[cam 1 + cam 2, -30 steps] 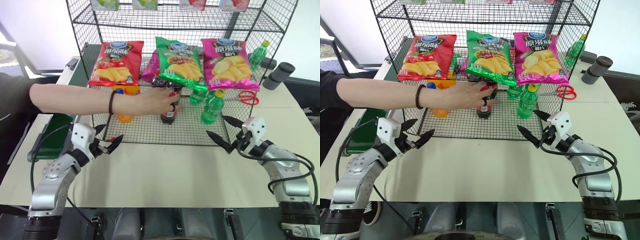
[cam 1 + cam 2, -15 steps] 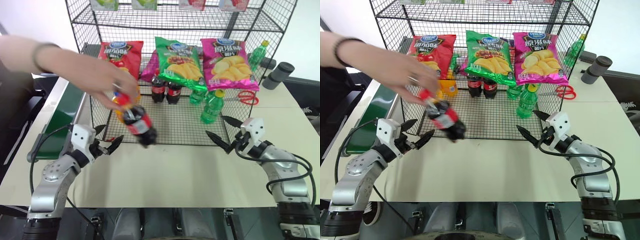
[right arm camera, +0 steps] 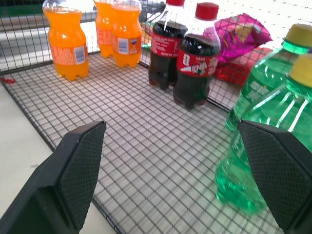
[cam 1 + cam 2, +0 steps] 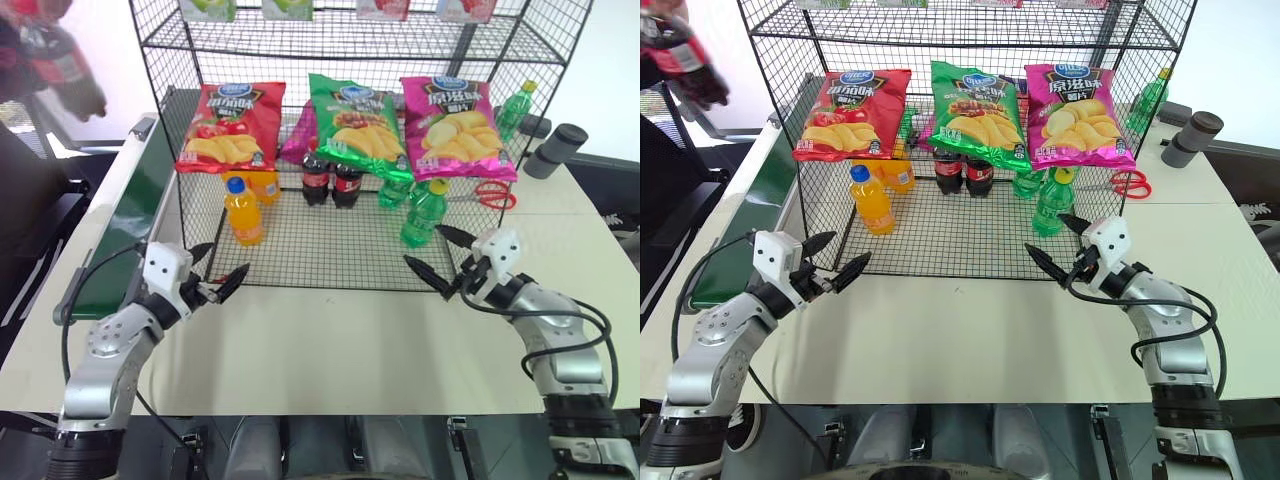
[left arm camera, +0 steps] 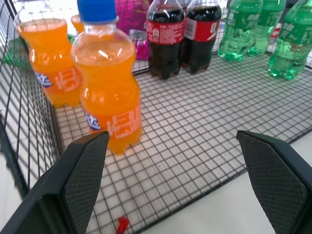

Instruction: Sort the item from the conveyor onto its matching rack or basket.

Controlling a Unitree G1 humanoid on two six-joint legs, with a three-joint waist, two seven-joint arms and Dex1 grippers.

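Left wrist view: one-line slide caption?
Open left gripper faces orange soda bottle, two cola bottles on rack.

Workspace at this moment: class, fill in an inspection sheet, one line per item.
Surface: pale table, bare in front of the rack.
Job's things: black wire rack; two cola bottles upright on its lowest tier; green conveyor beside it, nothing seen on the belt; another cola bottle held aloft by a person.
Clutter: orange soda bottles, green bottles, three crisp bags, red scissors.
Grippers: left gripper and right gripper open, empty.
Cables: black cables loop along both arms.
Surroundings: grey cylinders behind.
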